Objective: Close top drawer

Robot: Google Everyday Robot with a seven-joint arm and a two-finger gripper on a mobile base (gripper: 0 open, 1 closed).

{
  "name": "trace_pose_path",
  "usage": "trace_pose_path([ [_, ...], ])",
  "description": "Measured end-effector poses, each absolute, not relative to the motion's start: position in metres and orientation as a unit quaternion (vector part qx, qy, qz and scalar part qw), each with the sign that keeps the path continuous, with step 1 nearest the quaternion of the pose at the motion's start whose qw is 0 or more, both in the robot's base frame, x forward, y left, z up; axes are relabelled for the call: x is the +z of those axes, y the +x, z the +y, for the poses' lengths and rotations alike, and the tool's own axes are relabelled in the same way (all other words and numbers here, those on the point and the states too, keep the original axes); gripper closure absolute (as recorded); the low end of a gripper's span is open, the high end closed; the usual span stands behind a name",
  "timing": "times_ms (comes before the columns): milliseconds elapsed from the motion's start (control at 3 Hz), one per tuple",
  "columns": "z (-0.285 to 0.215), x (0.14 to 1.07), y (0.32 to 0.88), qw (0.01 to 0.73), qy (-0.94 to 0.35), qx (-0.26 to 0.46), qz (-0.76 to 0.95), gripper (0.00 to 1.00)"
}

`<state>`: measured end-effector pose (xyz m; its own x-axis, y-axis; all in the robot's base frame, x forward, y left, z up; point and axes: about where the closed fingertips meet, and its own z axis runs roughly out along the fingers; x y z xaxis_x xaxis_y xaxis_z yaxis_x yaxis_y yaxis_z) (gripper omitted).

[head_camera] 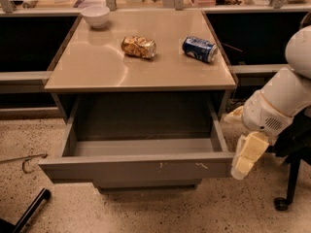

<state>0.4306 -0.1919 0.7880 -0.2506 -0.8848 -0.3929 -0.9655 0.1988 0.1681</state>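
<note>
The task has hardly begun. The top drawer (141, 166) stands pulled far out from under the front edge of the table (87, 72), with its whole inside open to view and, as far as can be seen, nothing in it. All of the closing is left to do: the front panel has to travel back until it lies flush beneath the table's front edge.

The drawer's long axis runs left to right, parallel to that front edge. Its flat front panel, with small pale scratches near the upper edge, faces away from the table and toward the camera. I judge that the closing push should go square against this face, across the long axis.

The end effector (244, 158) hangs downward just beside the right end of the drawer front, below and forward of the table's front right corner. It lies at the side of the panel rather than in front of it. Whether it touches the drawer cannot be told, but it is open.

On the table top a white bowl (95, 15) sits near the back left corner, with a crumpled orange-gold soda can and a blue soda can (199, 49) on its side toward the back right.
</note>
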Motion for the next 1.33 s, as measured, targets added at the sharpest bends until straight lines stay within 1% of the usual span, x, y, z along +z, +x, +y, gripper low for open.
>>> trace_pose_path([
  [667,-0.154,0.674,0.391,0.073,-0.637,0.289,0.711,0.0],
  [1000,-0.154,0.674,0.391,0.073,-0.637,0.289,0.711,0.0],
  [1333,-0.159,0.689,0.394,0.089,-0.635,0.283,0.713,0.0],
])
